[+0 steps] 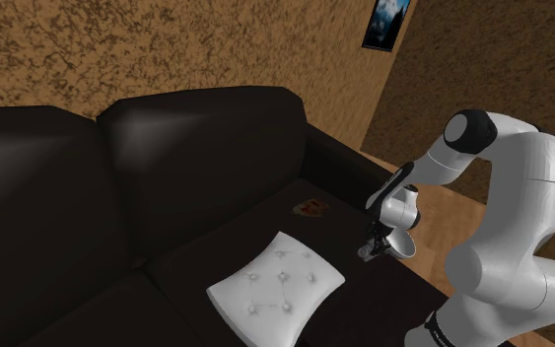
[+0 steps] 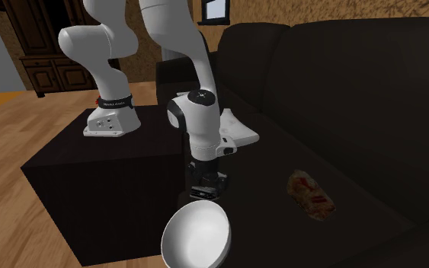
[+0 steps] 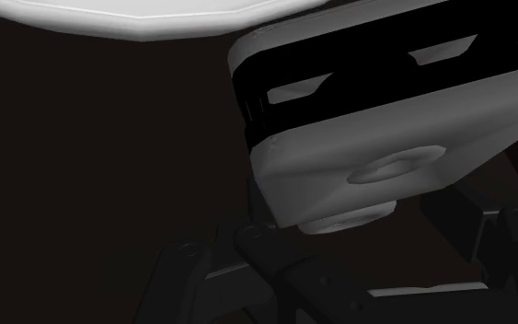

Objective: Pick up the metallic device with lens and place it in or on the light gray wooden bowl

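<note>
1. Hand [image 2: 205, 185] is pointing down over the front part of the black sofa [image 1: 196, 148] seat, its fingers clasping the grey device [image 3: 367, 156].
2. Device is sitting between the fingers, showing black bands and a round raised ring on its grey face in the wrist view; whether it is touching the seat, I cannot tell.
3. Pale bowl [image 2: 176, 228] is sitting on the seat just beside the hand, with the device outside it.
4. White tufted cushion [image 1: 277, 286] is lying on the seat near the hand.
5. Flat red-brown item [image 2: 310, 195] is lying on the seat toward the second exterior view's right, apart from the bowl.
</note>
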Robot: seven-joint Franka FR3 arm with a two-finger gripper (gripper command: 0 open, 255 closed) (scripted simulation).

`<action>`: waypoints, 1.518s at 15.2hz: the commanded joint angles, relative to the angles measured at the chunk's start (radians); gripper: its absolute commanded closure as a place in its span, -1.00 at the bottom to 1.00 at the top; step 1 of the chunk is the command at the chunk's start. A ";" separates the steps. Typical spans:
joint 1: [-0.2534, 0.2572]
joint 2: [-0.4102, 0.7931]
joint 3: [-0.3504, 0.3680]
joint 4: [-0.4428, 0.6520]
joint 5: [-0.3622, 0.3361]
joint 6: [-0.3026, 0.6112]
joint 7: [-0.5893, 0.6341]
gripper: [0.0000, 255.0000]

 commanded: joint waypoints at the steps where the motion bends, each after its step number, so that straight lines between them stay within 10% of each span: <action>1: 0.000 0.000 0.000 0.000 0.000 0.000 0.000 1.00; 23: 0.050 -0.332 -0.060 -0.108 -0.044 -0.224 0.060 1.00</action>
